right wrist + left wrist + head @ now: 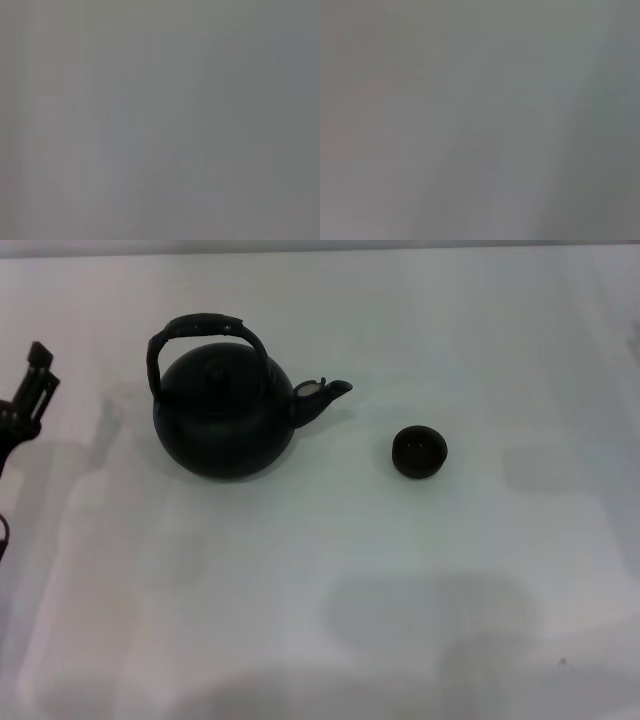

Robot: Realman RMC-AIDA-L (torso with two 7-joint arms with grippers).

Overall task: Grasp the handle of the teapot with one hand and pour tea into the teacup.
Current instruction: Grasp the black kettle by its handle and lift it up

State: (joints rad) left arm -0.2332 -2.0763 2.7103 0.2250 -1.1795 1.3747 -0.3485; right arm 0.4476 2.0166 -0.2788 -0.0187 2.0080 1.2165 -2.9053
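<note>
1. Teacup (pixel 419 451) sits closest to the near edge of the white counter (pixel 330 620): tiny, round, dark, no handle, upright, toward the middle.
2. Left of it, a clear gap away, is the teapot (pixel 222 420): big, matte black, round belly, short spout aimed at the cup, small knobbed lid.
3. Its handle (pixel 205 328) arches thick and rough over the top.
4. Left claw (pixel 30 390) hangs at the left edge, holding nothing; can't tell how wide it is.

Matte black teapot (pixel 222 425) with black arched handle (pixel 205 332), pale patch at spout mouth; dark brown-black teacup (pixel 419 452); plain white worktop (pixel 320 580).
</note>
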